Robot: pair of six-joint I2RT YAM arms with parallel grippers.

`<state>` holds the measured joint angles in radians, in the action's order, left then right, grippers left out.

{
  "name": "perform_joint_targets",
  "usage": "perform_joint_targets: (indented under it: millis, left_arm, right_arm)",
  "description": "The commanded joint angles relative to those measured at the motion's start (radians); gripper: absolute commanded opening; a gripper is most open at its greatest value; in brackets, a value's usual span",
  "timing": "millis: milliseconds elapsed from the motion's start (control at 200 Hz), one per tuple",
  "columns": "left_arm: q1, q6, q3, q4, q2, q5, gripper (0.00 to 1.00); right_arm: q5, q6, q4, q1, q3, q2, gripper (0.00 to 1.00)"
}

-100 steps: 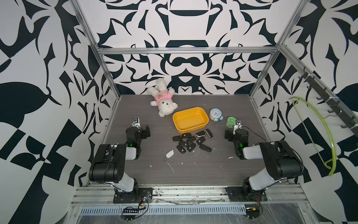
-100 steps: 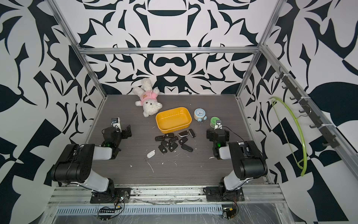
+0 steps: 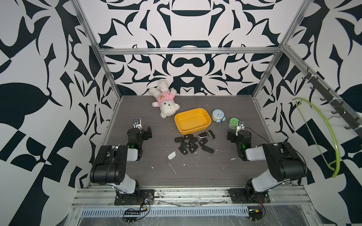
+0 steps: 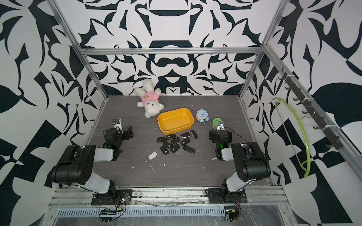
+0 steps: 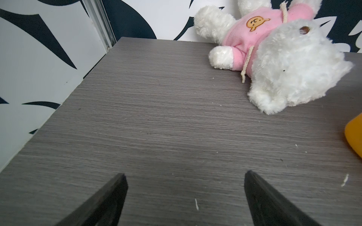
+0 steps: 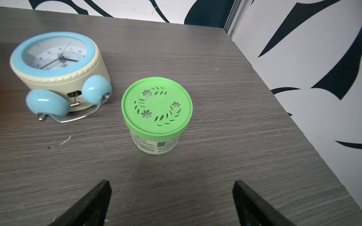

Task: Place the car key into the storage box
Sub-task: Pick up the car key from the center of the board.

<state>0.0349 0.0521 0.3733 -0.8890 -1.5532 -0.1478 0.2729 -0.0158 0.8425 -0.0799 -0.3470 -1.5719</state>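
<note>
The left gripper (image 5: 185,173) sits low over the bare table (image 5: 156,117), jaws wide apart and empty, with the plush toy (image 3: 166,101) beyond it. The car keys (image 3: 194,140) lie in a black heap just in front of the storage box (image 3: 195,128) with none inside it, and a white fob (image 3: 171,156) lies apart on their left. Next come the alarm clock (image 3: 217,115) and the green jar (image 6: 156,109) – the right gripper (image 6: 172,181), equally spread and empty, faces the jar

The storage box (image 3: 193,130), a shallow yellow-orange plastic tub with rounded corners, sits upright and empty mid-tabletop (image 3: 195,176), turned slightly askew. Just in front of it the black car keys (image 3: 193,140) lie flat in a loose cluster, several touching. A white key fob (image 3: 171,155) lies just beside the cluster's near left edge.
</note>
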Motion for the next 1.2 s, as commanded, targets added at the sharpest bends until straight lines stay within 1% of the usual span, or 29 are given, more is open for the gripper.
perform_joint_targets:
  millis: [0,135,220,260,370,500,575,645,685,735,810,820,845,940,995,1070,1100,1195]
  left_arm:
    - [0.002,-0.007,0.012,0.015,0.005,0.014,0.99]
    - [0.001,-0.012,0.008,0.010,0.008,0.019,0.99]
    - [0.001,-0.012,0.004,-0.001,0.009,0.020,0.99]
    - [0.002,-0.007,0.013,0.012,0.019,-0.003,0.99]
    - [0.002,0.017,0.090,0.248,0.114,-0.058,0.99]
    - [0.002,0.042,0.235,0.565,0.197,-0.100,1.00]
    - [0.002,0.090,0.334,0.742,0.209,-0.130,0.99]
    - [0.002,0.142,0.441,0.905,0.202,-0.139,0.99]
    - [0.002,0.176,0.498,0.990,0.192,-0.135,0.99]
    - [0.002,0.205,0.550,1.065,0.183,-0.103,0.99]
    - [0.002,0.275,0.584,1.110,0.187,-0.041,0.99]
    - [0.003,0.292,0.584,1.115,0.189,-0.038,0.99]
    - [0.003,0.324,0.587,1.119,0.196,-0.016,0.99]
    - [0.006,0.444,0.568,1.129,0.229,0.070,0.99]
    - [0.025,0.501,0.546,1.120,0.252,0.099,0.99]
    - [0.069,0.564,0.512,1.110,0.271,0.100,0.99]
    - [0.088,0.589,0.500,1.109,0.309,0.099,0.99]
    - [0.146,0.678,0.463,1.107,0.330,0.100,0.99]
  right_arm:
    - [-0.002,-0.007,0.033,-0.004,-0.020,0.021,1.00]
    - [-0.003,-0.008,0.034,-0.003,-0.017,0.023,1.00]
    - [0.001,-0.005,0.046,-0.003,-0.009,0.027,0.97]
    - [0.015,-0.002,0.028,-0.004,-0.018,0.039,0.96]
    - [0.033,-0.009,-0.187,-0.004,-0.087,0.155,0.94]
    - [0.071,-0.046,-0.416,-0.005,-0.182,0.265,0.93]
    - [0.063,-0.079,-0.572,-0.005,-0.263,0.303,0.91]
    - [0.030,-0.118,-0.721,-0.005,-0.338,0.328,0.90]
    - [0.006,-0.145,-0.808,-0.006,-0.382,0.339,0.89]
    - [-0.031,-0.175,-0.916,-0.006,-0.434,0.351,0.89]
    - [-0.077,-0.220,-1.072,-0.008,-0.499,0.366,0.88]
    - [-0.110,-0.226,-1.089,-0.009,-0.506,0.369,0.87]
    - [-0.140,-0.241,-1.140,-0.010,-0.524,0.374,0.86]
    - [-0.207,-0.296,-1.300,-0.022,-0.570,0.401,0.85]
    - [-0.235,-0.331,-1.361,-0.043,-0.572,0.426,0.85]
    - [-0.248,-0.366,-1.413,-0.102,-0.563,0.461,0.84]
    - [-0.245,-0.374,-1.437,-0.135,-0.561,0.472,0.84]
    - [-0.228,-0.416,-1.497,-0.236,-0.559,0.476,0.83]
